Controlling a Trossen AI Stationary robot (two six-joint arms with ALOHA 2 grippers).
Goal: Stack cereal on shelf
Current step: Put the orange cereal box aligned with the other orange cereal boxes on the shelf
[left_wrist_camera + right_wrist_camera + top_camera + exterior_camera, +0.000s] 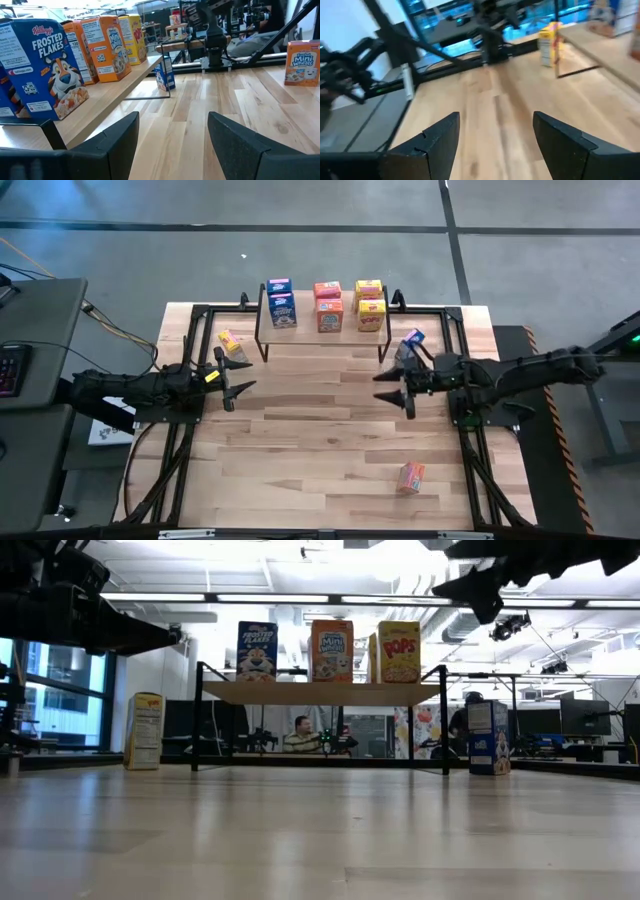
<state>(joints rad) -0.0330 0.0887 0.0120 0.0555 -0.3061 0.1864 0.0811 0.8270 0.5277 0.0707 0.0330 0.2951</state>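
Observation:
The shelf [320,330] stands at the table's far side and carries two blue [282,310], two orange [329,315] and two yellow [371,313] cereal boxes, upright. A third yellow box [230,340] stands on the table left of the shelf, and a blue one [412,338] stands to its right. An orange box [411,476] lies near the table's near right corner. My left gripper [240,377] hovers open in front of the shelf's left end. My right gripper [392,387] hovers open in front of its right end. Both are empty.
Dark metal arm frames [190,360] [460,370] run along both sides of the table. Bare wood lies between the two grippers and toward the near edge. A person sits in the room beyond the shelf [300,735].

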